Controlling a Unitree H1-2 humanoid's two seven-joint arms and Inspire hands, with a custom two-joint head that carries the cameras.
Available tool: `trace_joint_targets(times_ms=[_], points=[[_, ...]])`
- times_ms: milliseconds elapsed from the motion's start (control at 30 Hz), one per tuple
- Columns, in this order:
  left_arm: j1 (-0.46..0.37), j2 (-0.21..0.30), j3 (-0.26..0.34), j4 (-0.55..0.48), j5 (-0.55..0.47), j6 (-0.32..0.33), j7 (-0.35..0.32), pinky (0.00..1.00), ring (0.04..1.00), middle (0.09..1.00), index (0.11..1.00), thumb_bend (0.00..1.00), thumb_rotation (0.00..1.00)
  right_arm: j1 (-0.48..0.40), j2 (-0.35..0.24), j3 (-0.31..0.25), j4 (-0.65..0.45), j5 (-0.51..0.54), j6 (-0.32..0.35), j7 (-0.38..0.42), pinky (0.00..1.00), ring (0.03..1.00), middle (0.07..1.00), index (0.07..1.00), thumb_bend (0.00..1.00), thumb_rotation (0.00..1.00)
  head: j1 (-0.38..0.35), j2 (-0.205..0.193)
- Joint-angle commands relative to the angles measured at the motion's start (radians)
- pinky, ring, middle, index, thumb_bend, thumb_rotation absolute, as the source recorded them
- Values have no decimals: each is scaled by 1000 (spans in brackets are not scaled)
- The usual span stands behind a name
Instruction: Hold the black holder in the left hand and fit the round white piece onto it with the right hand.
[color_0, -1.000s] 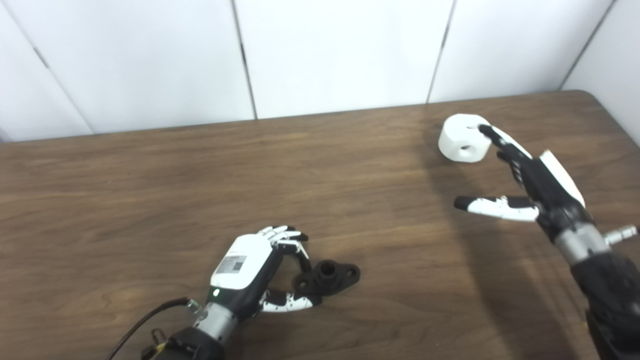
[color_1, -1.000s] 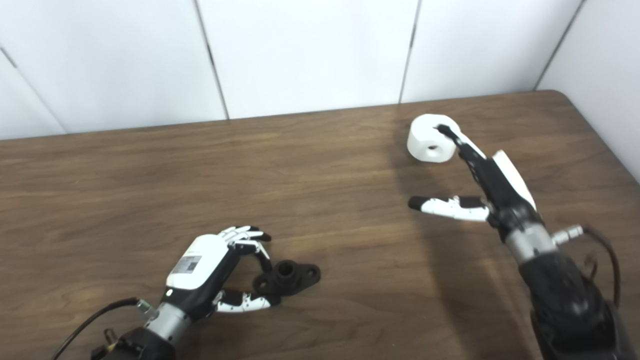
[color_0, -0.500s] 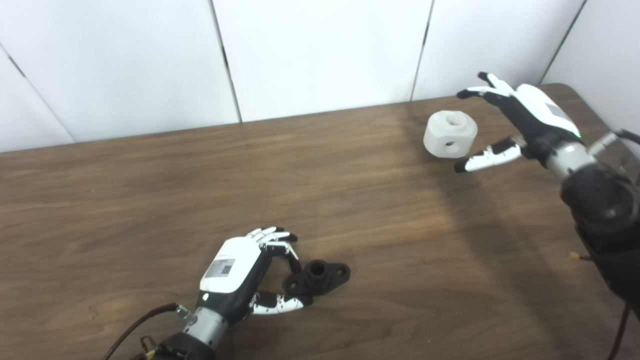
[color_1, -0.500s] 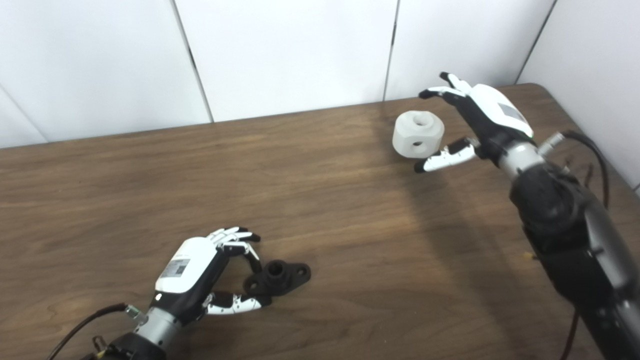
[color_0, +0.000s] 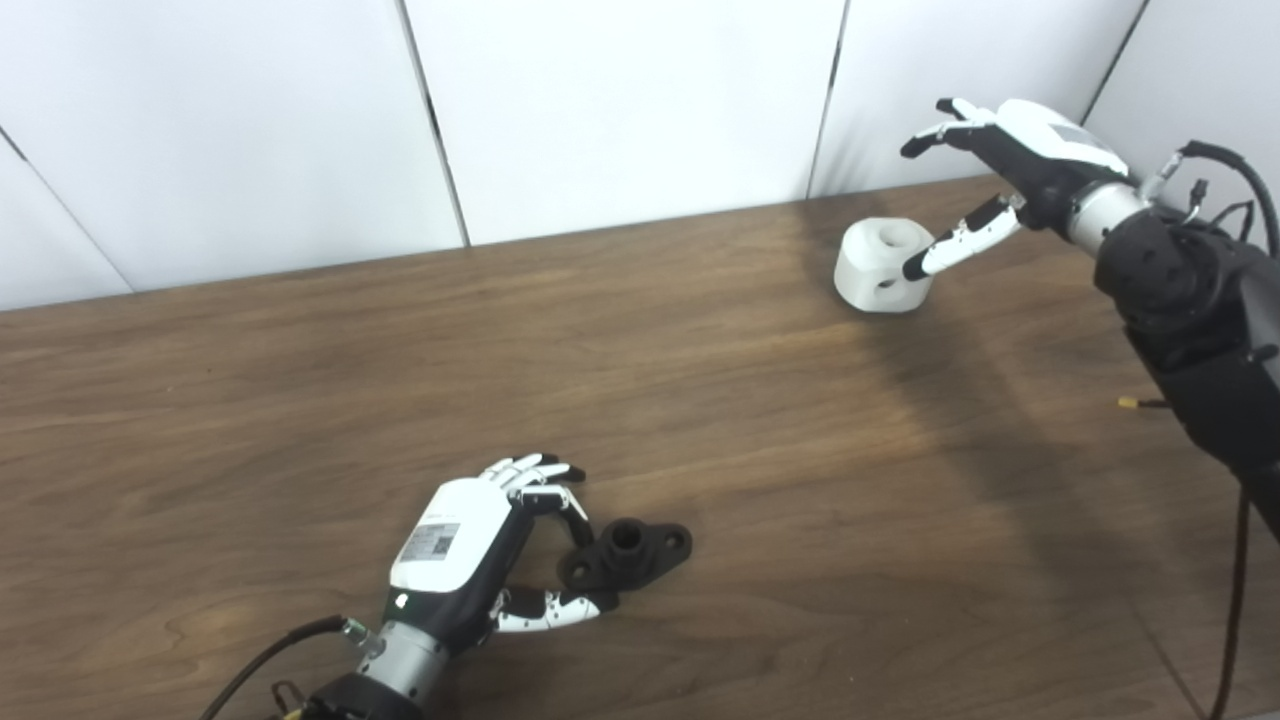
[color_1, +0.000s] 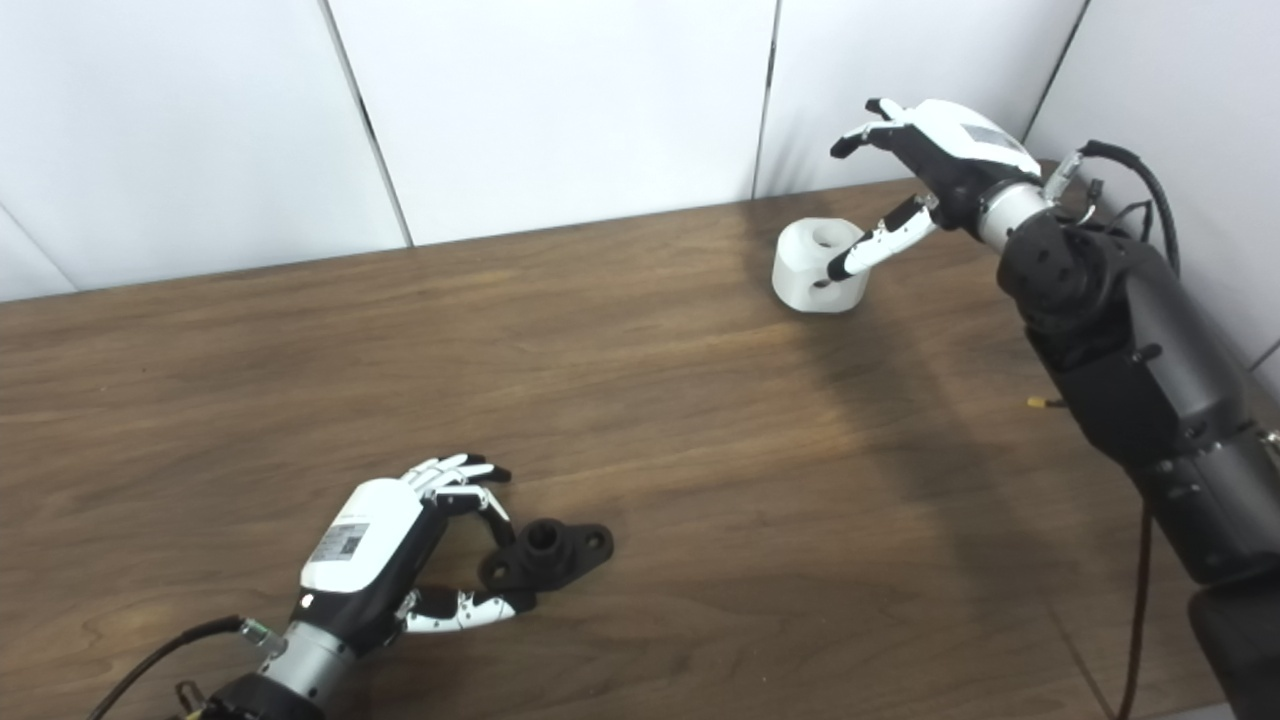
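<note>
Black holder (color_0: 627, 551) flat on the wooden table (color_0: 300, 400), near left. Left hand (color_0: 470, 545) curled loosely around its near end, not lifting. Round white piece (color_0: 880, 265) far right. Right hand (color_0: 1010, 150) spread above it, grasping nothing.

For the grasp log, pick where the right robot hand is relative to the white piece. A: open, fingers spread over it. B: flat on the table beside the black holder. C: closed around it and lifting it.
A: the right robot hand is open over the white piece, which sits on the table.
</note>
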Motion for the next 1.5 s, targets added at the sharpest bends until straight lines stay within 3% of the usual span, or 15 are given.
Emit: trace_joint_targets(times_ms=[0,667,1000,1467], points=[[21,15,-8,34,24,19,-27,892,889,820,489,514,52,-74,-27,0,0,-23,-41,-13,976,1000,1000,792,987,313,2,6],[16,9,-13,21,46,36,-36,897,890,820,489,514,54,-220,-27,139,175,-94,-24,153,972,1000,1000,726,1000,248,4,14],[17,6,-9,30,42,22,-16,886,883,819,489,514,53,-229,-28,170,212,-99,-35,177,987,1000,1000,765,1000,250,2,13],[18,5,-10,28,36,25,-22,880,887,825,489,513,53,-207,-22,171,229,-117,-68,135,958,1000,1000,795,1000,279,3,12]])
